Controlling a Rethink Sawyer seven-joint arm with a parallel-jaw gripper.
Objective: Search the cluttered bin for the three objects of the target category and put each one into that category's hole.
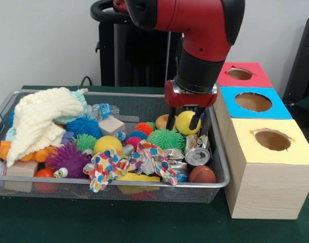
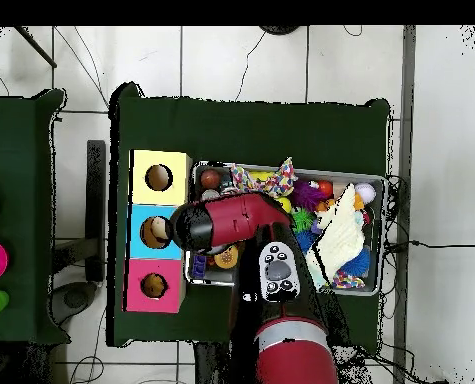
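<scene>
Black fingers [image 1: 170, 119] of the gripper [image 1: 183, 121] sit on either side of a yellow ball [image 1: 187, 122], open just above the clutter in the wire bin [image 1: 222, 174]. At the ball's 8 o'clock lies a green spiky ball [image 1: 165, 138]; at 6 o'clock, a crushed can [image 1: 197, 153]. A patterned cloth [image 1: 125, 165] lies at the bin's front, a cream cloth [image 1: 40, 119] at its 9 o'clock end. At 3 o'clock of the bin stand three boxes with holes: red [image 1: 242, 74], blue [image 1: 253, 102], yellow [image 1: 272, 140].
</scene>
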